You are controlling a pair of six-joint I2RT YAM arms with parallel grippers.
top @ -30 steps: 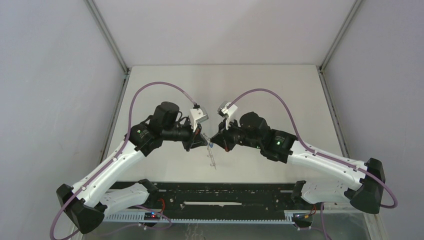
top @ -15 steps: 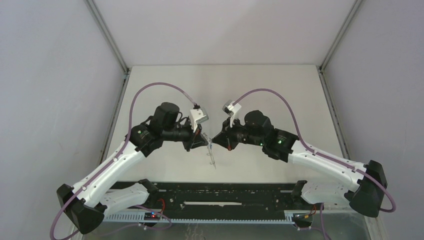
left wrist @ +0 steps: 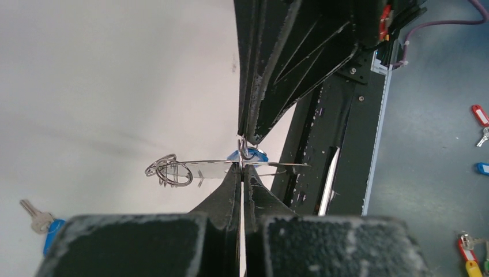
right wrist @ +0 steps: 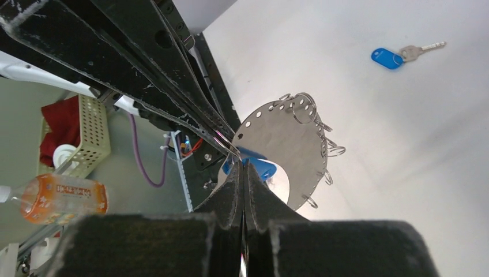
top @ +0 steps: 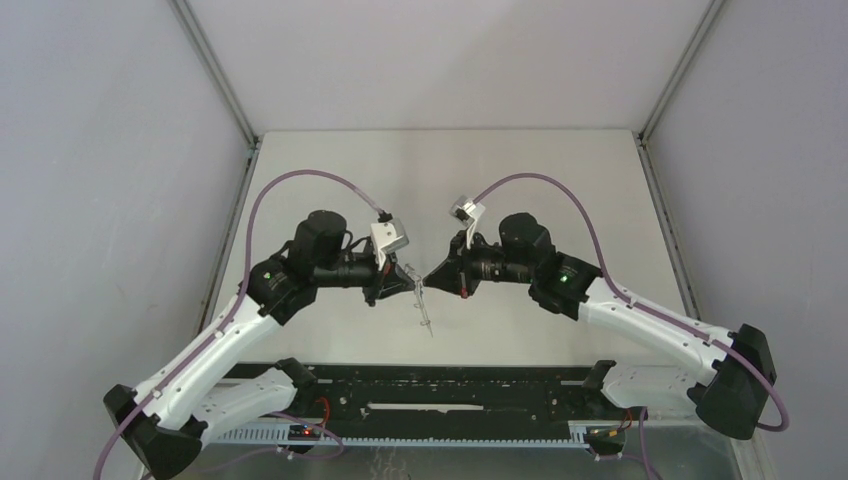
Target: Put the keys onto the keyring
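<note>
Forearms had swung since a second before: left elbow farther out and lower, right wrist rolled and drawn back a little. Tips kept about the same spot, nose to nose above the table [top: 520, 180].

Left gripper [left wrist: 241, 168]: jaws together, clamped on the rim of the keyring [right wrist: 288, 150]. Keyring hung clear of the table, edge-on to my left wrist view, broad face toward the right one.

Right gripper [right wrist: 243, 167]: jaws together, pinching a wire loop beside the blue tag [right wrist: 262, 168] of one key. Its metal part was too small to make out. Tag sat right at my left grip point, touching the keyring or just beside it; could not tell which.

Wire loops [left wrist: 168, 172] fringed the rim, the clearest bunch at the far end from my left tips.

Second key [right wrist: 403, 55] lay flat on the table, well apart, untouched.

Judgement: the key probably hung from the keyring and the right arm was nearer the job. The right gripper had to let go of the loop while the left held the keyring steady. One key looked threaded already.
</note>
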